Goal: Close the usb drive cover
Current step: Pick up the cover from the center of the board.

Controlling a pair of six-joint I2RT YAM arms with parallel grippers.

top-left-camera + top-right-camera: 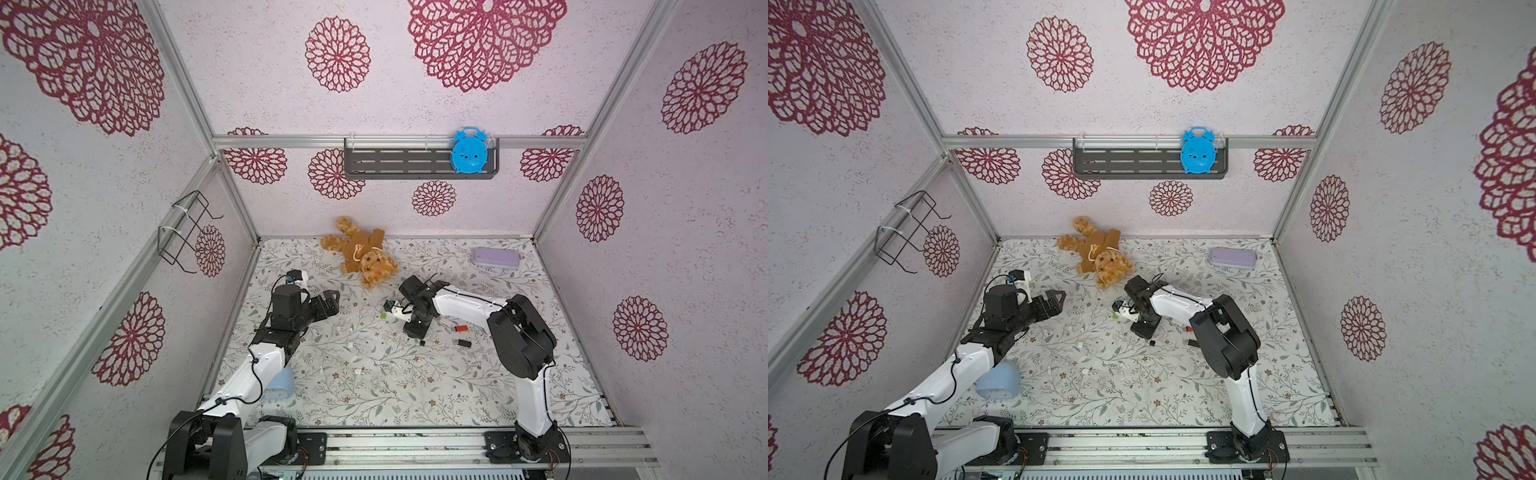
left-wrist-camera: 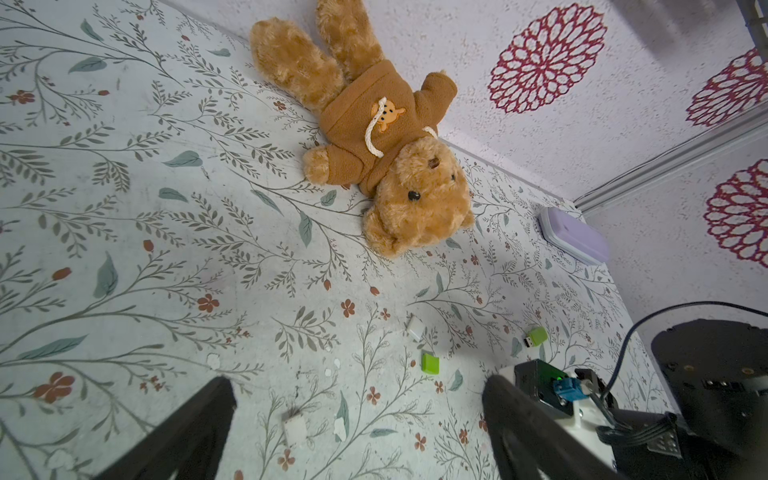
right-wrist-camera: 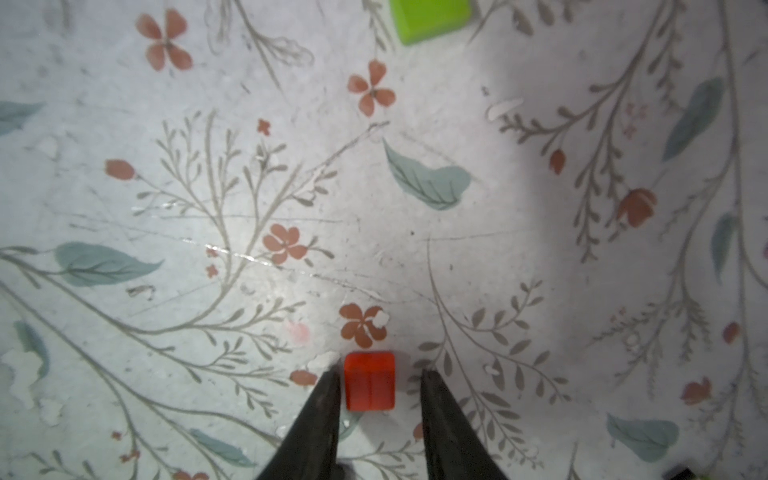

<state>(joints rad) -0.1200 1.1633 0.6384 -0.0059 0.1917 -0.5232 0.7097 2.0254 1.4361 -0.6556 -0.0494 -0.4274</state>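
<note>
so that it can be lifted, the red usb cover (image 3: pixel 369 381) on the table (image 3: pixel 124 208) is being straddled by the narrow, unclamped right gripper (image 3: pixel 379 374) while the left gripper (image 2: pixel 357 380) is being held wide, empty.

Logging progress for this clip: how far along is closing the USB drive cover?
Done: nothing; the green drive lies uncapped, its green cap apart. In hand: the right gripper straddles a red piece, one finger not touching yet. The left gripper is open, empty. Left: grasp, then fit a cover.
</note>
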